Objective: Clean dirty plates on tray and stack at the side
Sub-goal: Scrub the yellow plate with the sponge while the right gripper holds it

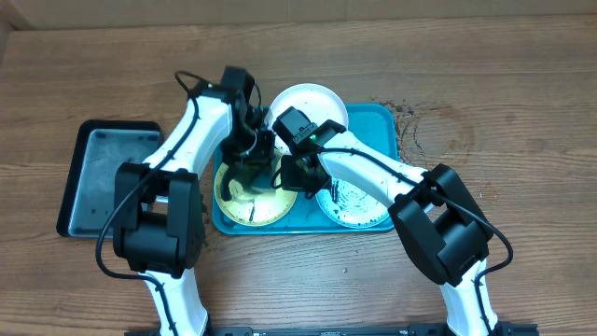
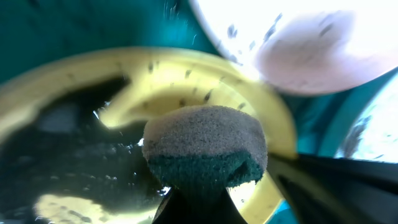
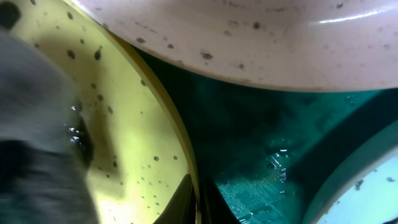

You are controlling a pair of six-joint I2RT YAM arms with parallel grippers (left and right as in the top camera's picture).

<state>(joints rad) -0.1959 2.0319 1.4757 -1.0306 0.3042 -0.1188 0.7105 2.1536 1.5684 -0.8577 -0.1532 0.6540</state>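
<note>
Right gripper (image 3: 198,200) jaws: white plate (image 3: 249,43) blocks ahead, yellow-green plate (image 3: 130,124) fills left, teal-rimmed plate (image 3: 373,193) crowds right, only a narrow bare tray (image 3: 249,137) strip passable between.

Finding: a robotics lab bench. A left arm (image 1: 159,219) and a right arm (image 1: 438,224), white with black joints, are mounted at the 6 o'clock edge of a wood-grain table (image 1: 522,84). Exposed black cables (image 1: 506,245) loop beside them. The kitchenware is a blue tray (image 1: 378,121) at centre, holding specked plates (image 1: 308,98), and a black tray (image 1: 103,177) at 9 o'clock.
</note>
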